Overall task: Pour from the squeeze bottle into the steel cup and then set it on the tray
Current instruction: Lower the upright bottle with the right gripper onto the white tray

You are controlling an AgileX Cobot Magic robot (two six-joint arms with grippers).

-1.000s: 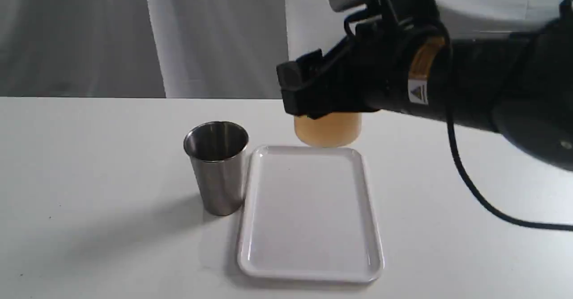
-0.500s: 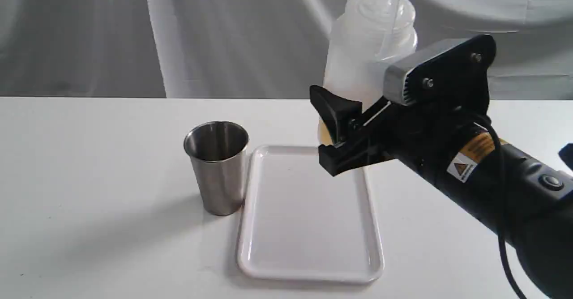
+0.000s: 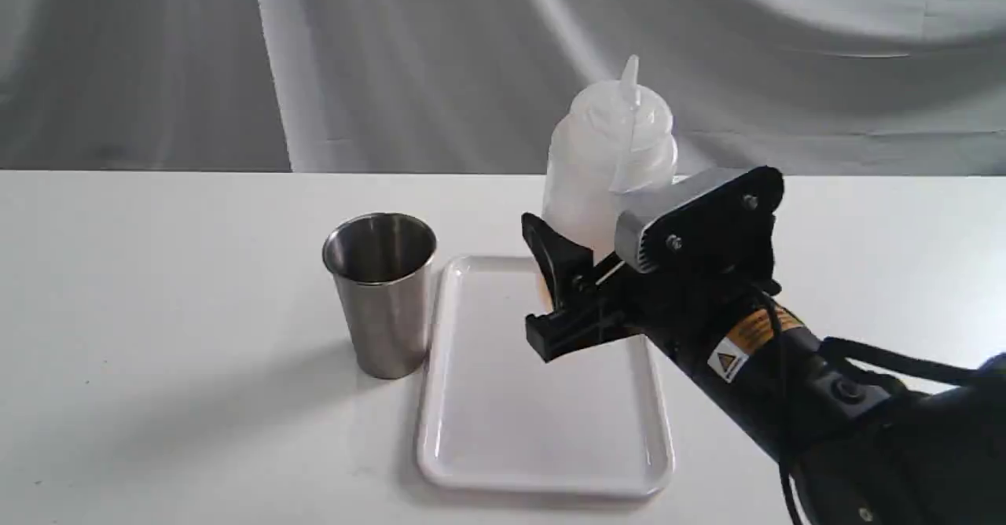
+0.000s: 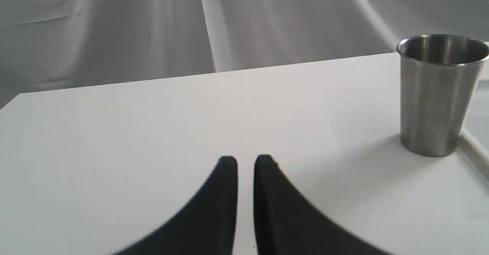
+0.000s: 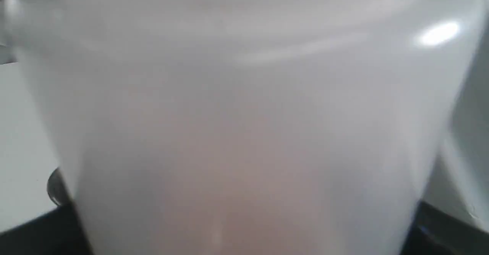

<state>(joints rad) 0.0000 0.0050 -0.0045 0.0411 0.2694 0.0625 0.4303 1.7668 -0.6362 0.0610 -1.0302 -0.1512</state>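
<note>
1. The right jaws (image 3: 541,285) are clamped on the lower body of the translucent whitish plastic squeeze bottle (image 3: 609,167), with one black finger on each side of it. In the right wrist view the bottle's cloudy wall fills almost everything ahead of the jaws.
2. The squeeze bottle stands upright in that grip, its pointed nozzle cap well above the jaws. A little amber-orange liquid shows low down, just beside the fingers.
3. Under the right jaws lies the flat white rectangular plastic tray (image 3: 542,484). The bottle is over the end of the tray nearest the grey cloth backdrop (image 3: 377,61). Its base is hidden behind the jaws, so I cannot tell whether it rests on the tray.
4. The plain brushed-steel cup (image 3: 383,297) stands upright on the white table (image 3: 157,289). It is beyond the tips of the right jaws and apart from them, just beside the tray's long rim.
5. The left jaws (image 4: 246,159) are drawn together to a thin slit with nothing between them, well above bare table. The cup stands ahead of them and off to one side, well apart from their tips.
</note>
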